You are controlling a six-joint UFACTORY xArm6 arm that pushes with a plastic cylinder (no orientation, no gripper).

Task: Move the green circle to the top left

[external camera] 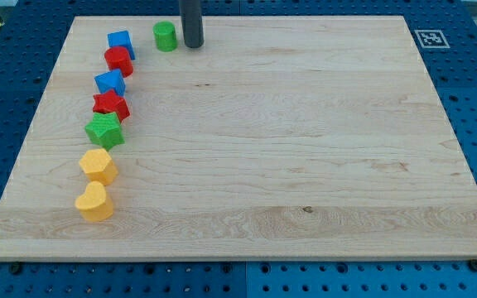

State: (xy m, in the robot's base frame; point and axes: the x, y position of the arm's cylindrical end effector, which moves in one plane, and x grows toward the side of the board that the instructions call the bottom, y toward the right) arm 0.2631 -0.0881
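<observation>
Fingers are not fitted to this arm, so nothing is held and no opening can be told; only a dark rod is seen, and my tip (192, 45) is set down on the table (305, 165) near its top edge, just to the view's right of the green circle (165, 36), with a narrow gap between them.

Along the table's left side a curved column of blocks is laid out. Nearest the bottom left corner an orange heart-like block (94, 202) is found, then an orange hexagon-like block (98, 165), a green star (104, 130), a red star (111, 106), a blue block (110, 82), a red round block (118, 60) and a blue cube (120, 42) close to the top left corner. The green circle is placed just right of that cube.

At the top right corner a black-and-white square marker (428, 38) is fixed; no readable writing is seen.
</observation>
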